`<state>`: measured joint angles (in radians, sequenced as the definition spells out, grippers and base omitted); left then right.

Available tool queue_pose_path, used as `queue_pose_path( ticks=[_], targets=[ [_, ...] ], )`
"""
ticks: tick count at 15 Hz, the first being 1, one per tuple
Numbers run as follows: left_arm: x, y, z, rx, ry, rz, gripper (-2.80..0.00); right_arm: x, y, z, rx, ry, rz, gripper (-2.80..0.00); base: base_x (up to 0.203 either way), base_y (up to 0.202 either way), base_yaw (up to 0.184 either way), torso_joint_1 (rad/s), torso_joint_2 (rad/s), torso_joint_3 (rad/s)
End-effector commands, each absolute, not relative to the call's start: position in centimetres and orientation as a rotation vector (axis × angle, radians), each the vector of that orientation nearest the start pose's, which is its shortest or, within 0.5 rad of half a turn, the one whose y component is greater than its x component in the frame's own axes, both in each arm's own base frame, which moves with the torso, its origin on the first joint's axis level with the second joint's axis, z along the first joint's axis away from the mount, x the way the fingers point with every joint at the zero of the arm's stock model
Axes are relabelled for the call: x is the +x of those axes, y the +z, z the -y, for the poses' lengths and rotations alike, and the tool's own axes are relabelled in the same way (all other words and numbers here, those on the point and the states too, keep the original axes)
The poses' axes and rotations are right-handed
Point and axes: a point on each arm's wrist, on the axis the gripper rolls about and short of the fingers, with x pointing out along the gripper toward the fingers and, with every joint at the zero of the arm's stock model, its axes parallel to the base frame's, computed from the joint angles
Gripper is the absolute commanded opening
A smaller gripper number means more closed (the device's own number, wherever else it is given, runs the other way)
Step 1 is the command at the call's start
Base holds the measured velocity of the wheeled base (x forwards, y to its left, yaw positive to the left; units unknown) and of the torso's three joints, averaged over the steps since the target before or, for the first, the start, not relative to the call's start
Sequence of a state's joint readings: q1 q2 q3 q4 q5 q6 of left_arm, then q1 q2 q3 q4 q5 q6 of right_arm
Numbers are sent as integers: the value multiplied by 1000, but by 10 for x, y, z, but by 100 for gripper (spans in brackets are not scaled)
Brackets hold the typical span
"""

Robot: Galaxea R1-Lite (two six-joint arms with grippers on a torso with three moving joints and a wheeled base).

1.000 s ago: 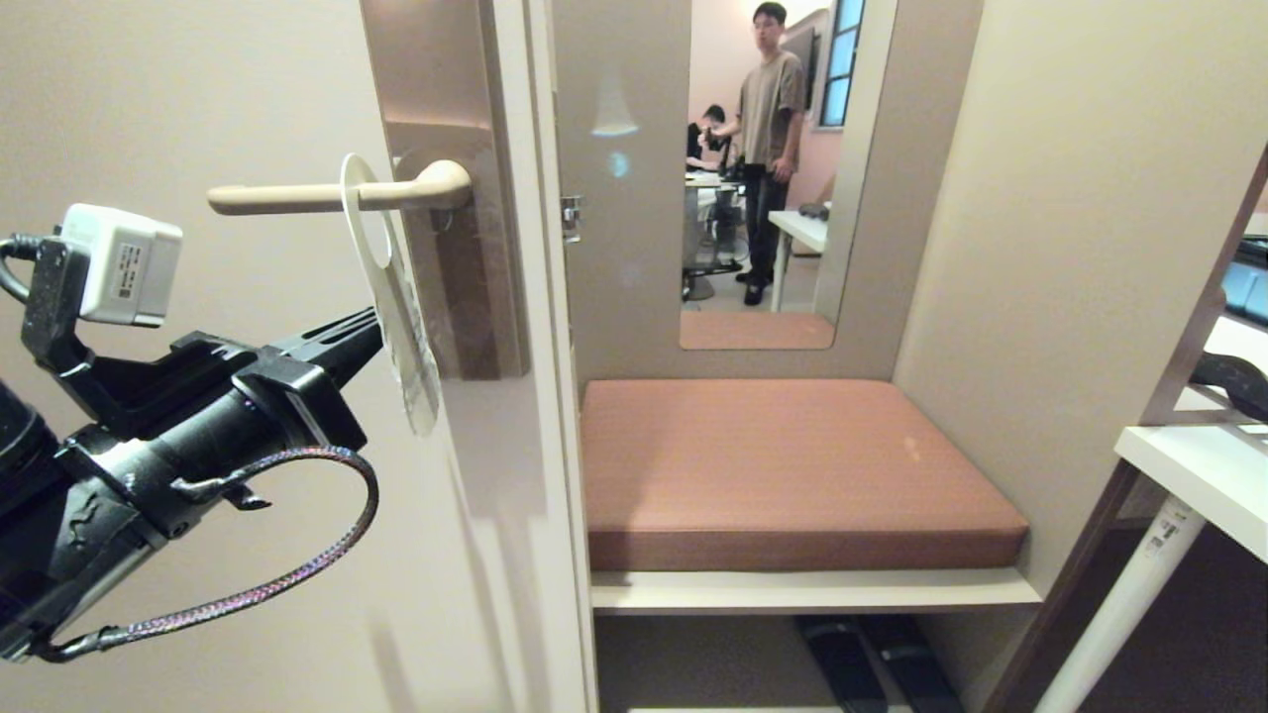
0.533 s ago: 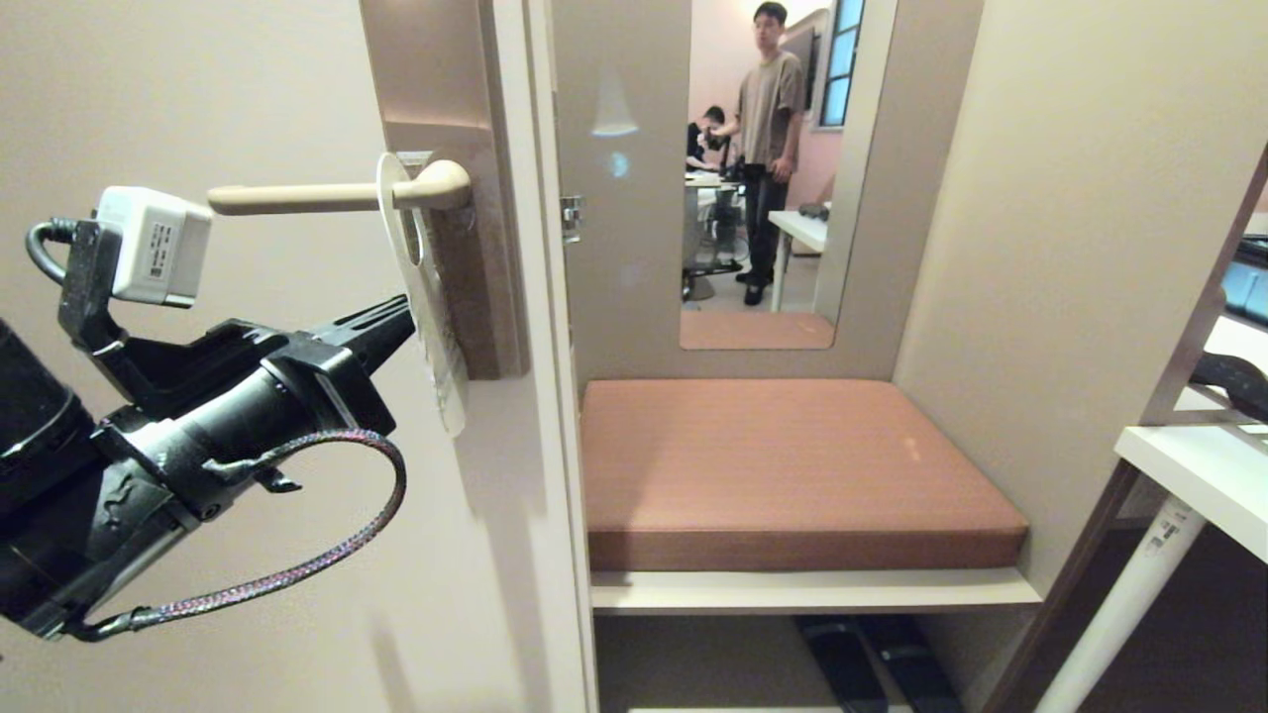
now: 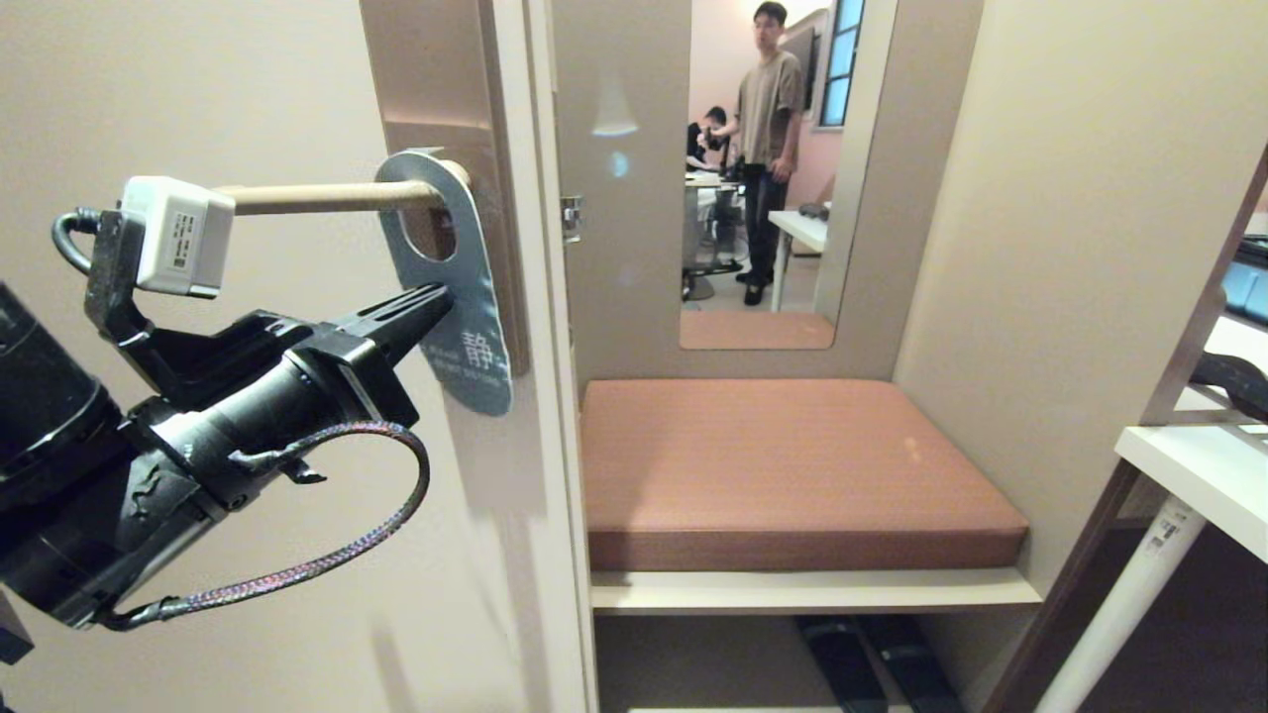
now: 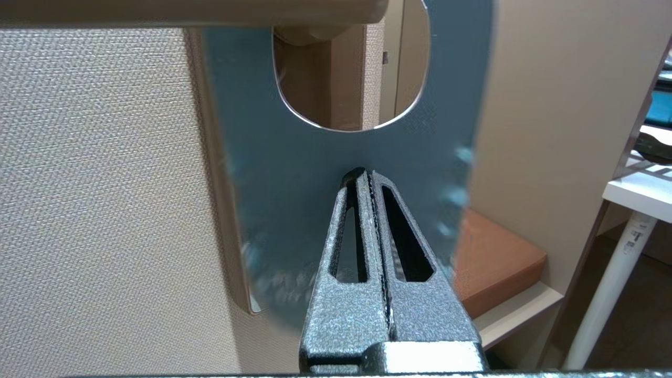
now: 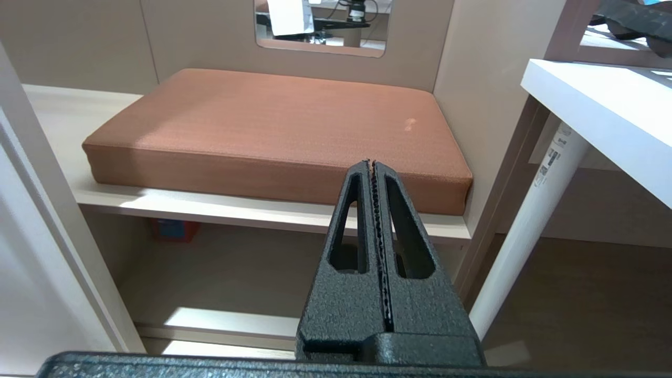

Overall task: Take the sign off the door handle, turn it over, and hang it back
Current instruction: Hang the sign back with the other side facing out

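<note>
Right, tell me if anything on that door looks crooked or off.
The sign hangs on the door handle blue face out, but tilted: its lower end swings right, away from plumb. The shut left gripper presses against it just below the hole. Nothing looks damaged.

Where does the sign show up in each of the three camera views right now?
Head view: the sign hangs on the door handle, blue face out, upper left of centre.
Left wrist view: the sign fills the middle, with the shut left tool at its face.
Right wrist view: not in it.
Shared landmark: the orange cushion.
</note>
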<state>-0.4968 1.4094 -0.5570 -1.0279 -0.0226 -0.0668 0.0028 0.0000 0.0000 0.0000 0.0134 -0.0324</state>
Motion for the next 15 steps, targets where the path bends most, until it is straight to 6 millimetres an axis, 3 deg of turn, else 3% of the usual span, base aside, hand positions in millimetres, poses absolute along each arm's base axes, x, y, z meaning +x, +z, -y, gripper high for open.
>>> queue_pose_path(
  ticks=[1,15],
  targets=[
    [198,232,108,-108,-524,156,-280,-23,75,0,-32,18,0,-280,0,0,0,0,0,0],
    [195,234,123,-145,-590,188,-280,-23,75,0,-32,17,0,-280,0,0,0,0,0,0]
  ],
)
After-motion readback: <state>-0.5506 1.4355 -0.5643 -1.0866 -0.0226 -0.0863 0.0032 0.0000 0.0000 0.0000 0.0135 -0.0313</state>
